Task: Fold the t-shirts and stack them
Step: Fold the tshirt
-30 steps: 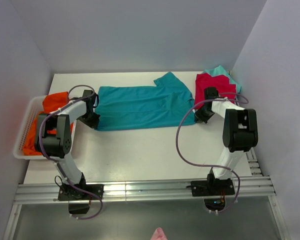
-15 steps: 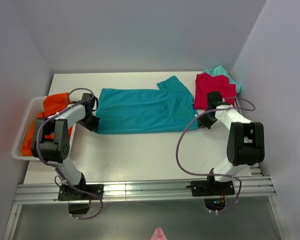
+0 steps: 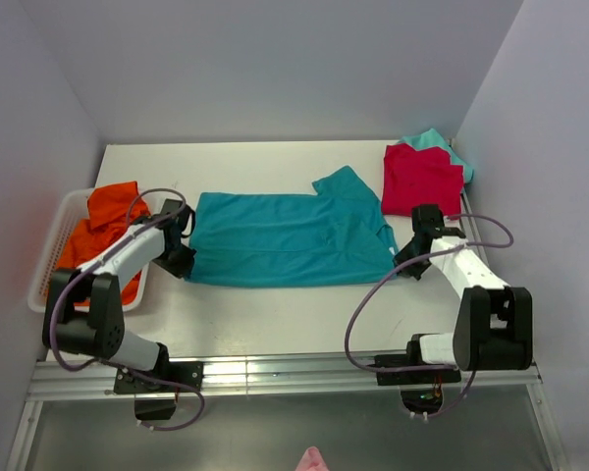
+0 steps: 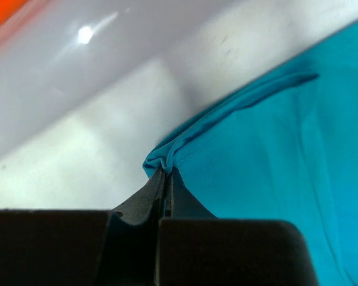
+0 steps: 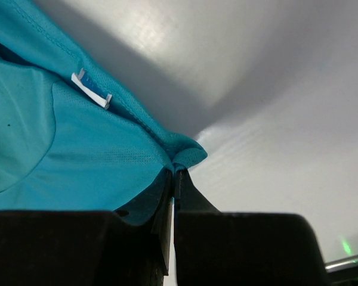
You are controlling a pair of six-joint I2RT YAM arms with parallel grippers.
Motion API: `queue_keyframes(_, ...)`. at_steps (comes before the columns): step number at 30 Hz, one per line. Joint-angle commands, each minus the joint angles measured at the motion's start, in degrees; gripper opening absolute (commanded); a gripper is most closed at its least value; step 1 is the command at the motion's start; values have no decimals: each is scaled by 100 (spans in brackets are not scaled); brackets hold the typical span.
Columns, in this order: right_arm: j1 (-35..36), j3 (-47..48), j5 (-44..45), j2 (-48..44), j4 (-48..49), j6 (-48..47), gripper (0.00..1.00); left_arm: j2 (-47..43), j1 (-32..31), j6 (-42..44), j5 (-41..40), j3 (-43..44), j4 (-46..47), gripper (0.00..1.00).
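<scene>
Two grippers are clamped on the teal-blue t-shirt (image 3: pixel 285 240), one at each end of its near edge. Against the frame a second earlier, the shirt lies nearer the arm bases on the table (image 3: pixel 275 319), and its right end, which then lay just beside the red t-shirt (image 3: pixel 422 182), is now apart from it. The right gripper (image 3: pixel 402 265) has come away from the red shirt's near edge and toward the bases. The left gripper (image 3: pixel 184 263) has drawn back a shorter way. Both elbows, earlier raised over mid-table, now sit low and close to the near rail.

Left arm: forearm runs from the near left up to the shirt's left near corner. Its wrist view shows the left gripper (image 4: pixel 167 179) with jaws pressed together on a pinched fold of teal cloth.

Right arm: forearm angles from the near right to the shirt's right near corner. Its wrist view shows the right gripper (image 5: pixel 174 176) nipping the hem, jaws closed on the cloth. A white neck label (image 5: pixel 92 89) lies a little further along the same edge.

The shirt is spread flat between the two grips, one sleeve pointing to the far side. The light-teal t-shirt (image 3: pixel 434 139) lies under the red one at the far right. The orange t-shirt (image 3: pixel 103 221) sits in the white basket (image 3: pixel 41 285) at the left.
</scene>
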Motion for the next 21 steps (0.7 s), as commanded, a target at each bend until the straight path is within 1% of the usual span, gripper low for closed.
queue_keyframes(1, -44, -303, 238, -415, -236, -117, 0, -672, -160, -378, -210, -259, -456, 0)
queue_keyframes(8, -53, -760, 370, -1206, -482, -109, 0, -1701, -397, -747, -175, -935, -877, 0)
queue_keyframes(15, -35, -734, 440, -1540, -833, 120, 0, -2747, -503, -985, -228, -1375, -1370, 0)
queue_keyframes(17, -35, -725, 413, -1611, -895, 199, 0, -2836, -503, -976, -254, -1393, -1423, 2)
queue_keyframes(19, -35, -717, 405, -1724, -1026, 312, 0, -2871, -503, -950, -263, -1349, -1467, 7)
queue_keyframes(21, -35, -708, 396, -1830, -1176, 383, 0, -2871, -503, -932, -272, -1305, -1502, 15)
